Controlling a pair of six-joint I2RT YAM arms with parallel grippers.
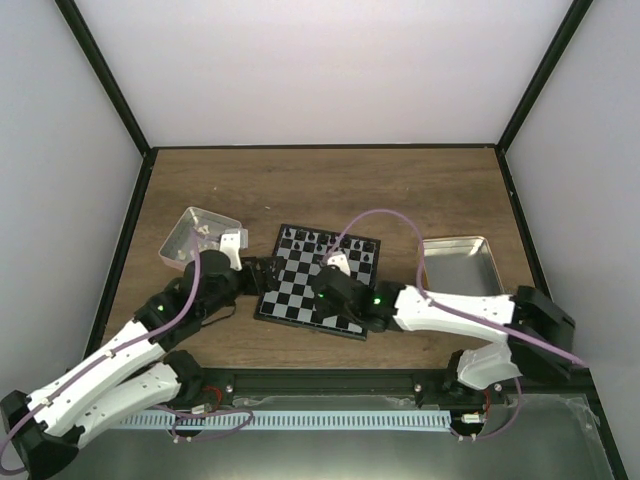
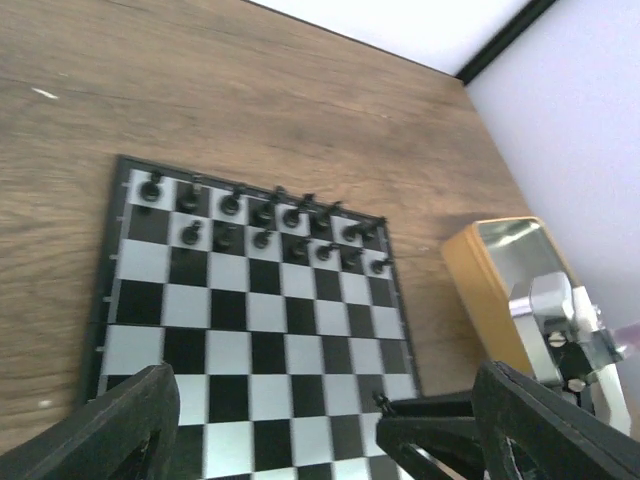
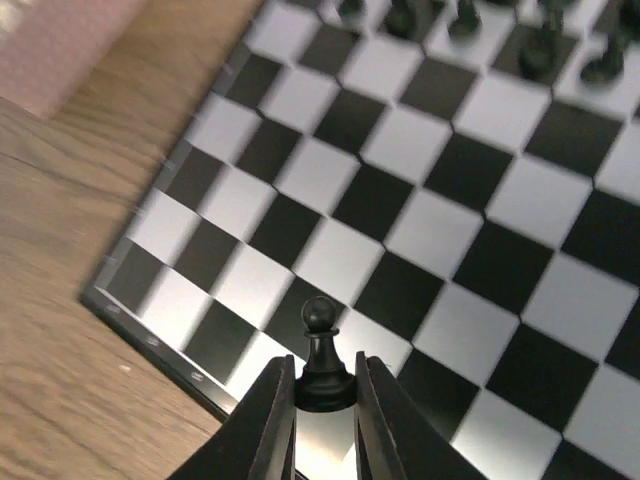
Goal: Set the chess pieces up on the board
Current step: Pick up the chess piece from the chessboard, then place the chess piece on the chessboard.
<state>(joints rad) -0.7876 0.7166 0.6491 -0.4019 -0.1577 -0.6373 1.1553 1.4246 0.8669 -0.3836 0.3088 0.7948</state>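
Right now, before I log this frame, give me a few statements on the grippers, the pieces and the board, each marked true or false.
1. The right gripper is shut on a black pawn. True.
2. The left gripper holds a piece. False: it is open and holds nothing.
3. The black pieces stand in the two rows at the far side of the board. True.
4. Cream-white pieces stand on the board's near rows. False: only black pieces show on the board.
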